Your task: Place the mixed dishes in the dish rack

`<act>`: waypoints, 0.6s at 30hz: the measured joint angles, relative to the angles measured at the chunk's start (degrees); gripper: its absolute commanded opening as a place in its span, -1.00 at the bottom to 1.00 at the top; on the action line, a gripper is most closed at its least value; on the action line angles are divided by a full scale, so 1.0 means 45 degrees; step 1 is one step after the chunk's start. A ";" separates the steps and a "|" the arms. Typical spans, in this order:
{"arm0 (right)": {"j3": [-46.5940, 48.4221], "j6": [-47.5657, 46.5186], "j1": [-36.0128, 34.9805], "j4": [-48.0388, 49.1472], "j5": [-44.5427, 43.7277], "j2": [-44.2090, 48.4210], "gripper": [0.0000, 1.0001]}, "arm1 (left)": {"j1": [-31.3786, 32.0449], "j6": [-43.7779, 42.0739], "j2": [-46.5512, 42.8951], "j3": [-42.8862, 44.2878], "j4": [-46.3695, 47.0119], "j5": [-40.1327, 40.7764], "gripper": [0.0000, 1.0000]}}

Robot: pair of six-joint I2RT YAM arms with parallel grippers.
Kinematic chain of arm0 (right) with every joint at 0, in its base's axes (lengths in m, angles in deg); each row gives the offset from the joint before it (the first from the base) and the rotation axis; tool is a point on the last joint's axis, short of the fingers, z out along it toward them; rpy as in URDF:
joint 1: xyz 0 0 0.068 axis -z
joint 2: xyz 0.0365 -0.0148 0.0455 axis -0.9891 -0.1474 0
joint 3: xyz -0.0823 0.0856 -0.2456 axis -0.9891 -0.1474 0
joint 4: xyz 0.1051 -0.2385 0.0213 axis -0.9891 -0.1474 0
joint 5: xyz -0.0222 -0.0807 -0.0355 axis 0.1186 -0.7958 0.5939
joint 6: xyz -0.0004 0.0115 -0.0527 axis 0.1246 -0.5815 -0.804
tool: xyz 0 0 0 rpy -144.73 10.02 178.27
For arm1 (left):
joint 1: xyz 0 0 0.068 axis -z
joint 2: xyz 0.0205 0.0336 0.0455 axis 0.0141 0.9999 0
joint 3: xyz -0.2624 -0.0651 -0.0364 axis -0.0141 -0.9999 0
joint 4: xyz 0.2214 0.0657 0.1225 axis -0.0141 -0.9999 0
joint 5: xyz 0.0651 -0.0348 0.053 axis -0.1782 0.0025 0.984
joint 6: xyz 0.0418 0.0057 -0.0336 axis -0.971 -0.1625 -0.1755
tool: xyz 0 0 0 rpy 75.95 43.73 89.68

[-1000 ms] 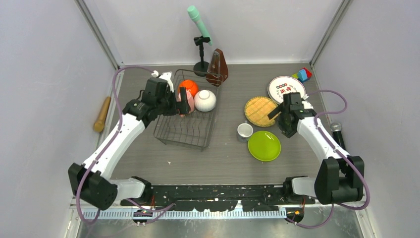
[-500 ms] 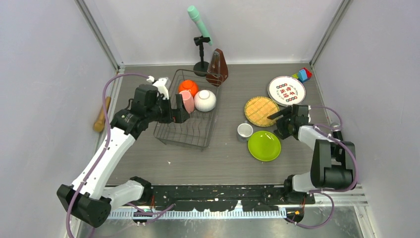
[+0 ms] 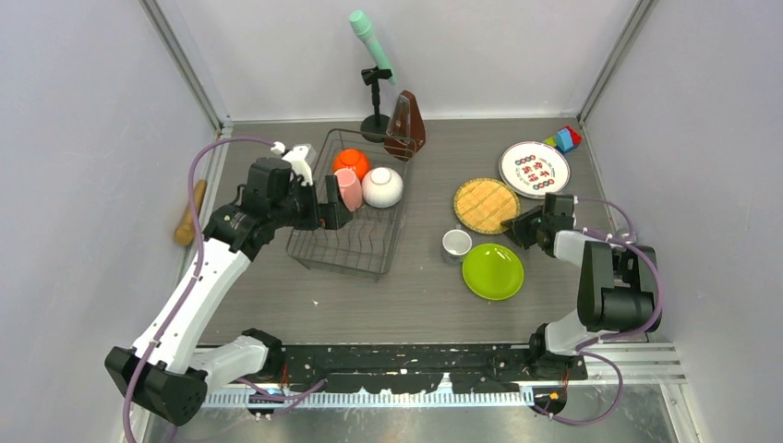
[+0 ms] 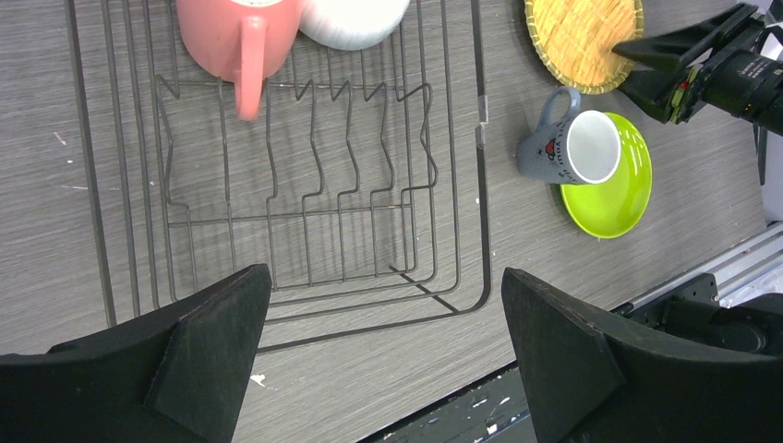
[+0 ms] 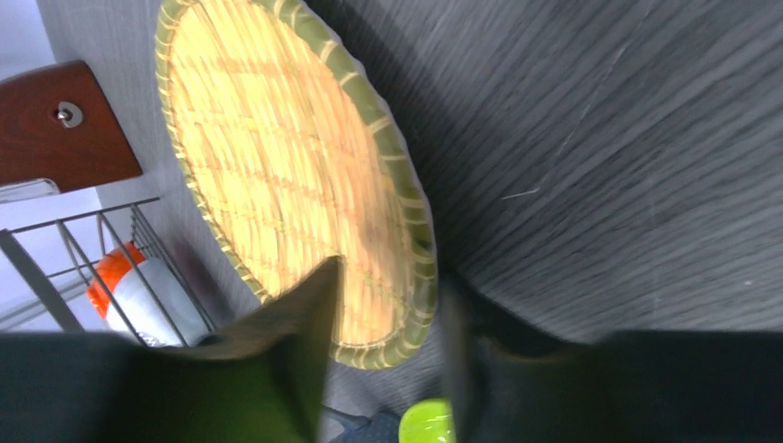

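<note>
Writing, overhead view: the white plate [image 3: 534, 168] at far right bears rows of red and green marks, too small for us to read. The dish rack [image 3: 355, 242] sits left of centre, with the orange bowl [image 3: 351, 161], white bowl [image 3: 382, 186] and pink mug [image 3: 348, 189] in its far end. The left arm stretches up from the near-left corner, and the left claw [image 3: 332, 205] hangs over the rack beside the mug. The right arm is folded tight, elbow high and forearm low. The right claw [image 3: 520, 224] meets the near-right rim of the woven plate [image 3: 485, 203]. The cup [image 3: 456, 243] and green plate [image 3: 492, 270] lie side by side, nearer to us than the woven plate.

Left wrist view: we note a small red mark on the cup's grey side, unreadable. The claw looks down at a slant over the rack's prongs, fingers [image 4: 208, 360] spread wide, holding nothing.

Right wrist view (blurred): one finger lies over the woven plate's face and one outside its rim, closing on it.
</note>
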 measured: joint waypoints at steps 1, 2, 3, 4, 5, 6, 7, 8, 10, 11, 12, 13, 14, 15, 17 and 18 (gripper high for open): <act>0.0000 -0.0039 0.0034 -0.0010 -0.0010 -0.0015 -0.73 | -0.0005 0.0000 0.0029 0.0000 0.0000 -0.0015 0.99; 0.0000 0.0005 0.0092 -0.0039 0.0019 -0.0015 -0.81 | -0.0010 0.0000 0.0068 0.0000 0.0005 -0.0039 0.99; 0.0000 -0.0019 0.0107 -0.0005 0.0034 -0.0005 -0.89 | -0.0015 0.0005 0.0092 0.0000 0.0000 -0.0044 0.99; 0.0010 0.0015 0.0136 0.0044 0.0112 0.0024 -0.92 | -0.0019 0.0005 0.0121 0.0000 0.0005 -0.0073 0.99; 0.0044 0.0010 0.0151 0.0102 0.0209 0.0087 -0.97 | -0.0024 0.0010 0.0141 0.0000 0.0005 -0.0087 0.99; 0.0102 -0.0049 0.0151 0.0107 0.0277 0.0194 -0.98 | -0.0029 0.0015 0.0155 0.0000 0.0005 -0.0121 0.99; 0.0155 -0.0112 0.0136 0.0073 0.0272 0.0340 -0.99 | -0.0029 0.0019 0.0180 0.0000 0.0005 -0.0170 0.99; 0.0199 -0.0189 0.0117 -0.0010 0.0257 0.0491 -0.99 | -0.0029 0.0024 0.0194 0.0000 0.0005 -0.0219 0.99; 0.0204 -0.0369 0.0126 -0.0243 0.0199 0.0835 -0.99 | -0.0029 0.0034 0.0238 0.0005 0.0010 -0.0325 0.99; 0.0204 -0.0442 0.0131 -0.0437 0.0160 0.1078 -0.99 | -0.0029 0.0053 0.0262 0.0005 0.0015 -0.0393 0.99; 0.0204 -0.0529 0.0136 -0.0622 0.0112 0.1336 -0.99 | -0.0029 0.0092 0.0291 0.0005 0.0024 -0.0491 0.99; 0.0204 -0.0617 0.0136 -0.0821 0.0053 0.1632 -0.99 | -0.0029 0.0126 0.0306 0.0005 0.0039 -0.0554 0.99; 0.0214 -0.0695 0.0146 -0.1059 0.0015 0.1953 -0.99 | -0.0029 0.0204 0.0335 0.0005 0.0078 -0.0695 0.99; 0.0238 -0.0782 0.0146 -0.1307 0.0000 0.2293 -0.99 | -0.0029 0.0296 0.0364 0.0005 0.0117 -0.0797 0.99; 0.0355 -0.0986 0.0146 -0.1817 -0.0005 0.2905 -0.99 | -0.0029 0.0481 0.0457 0.0019 0.0238 -0.1073 0.99; 0.0452 -0.1093 0.0151 -0.2113 0.0015 0.3322 -0.99 | -0.0029 0.0627 0.0520 0.0024 0.0379 -0.1239 0.99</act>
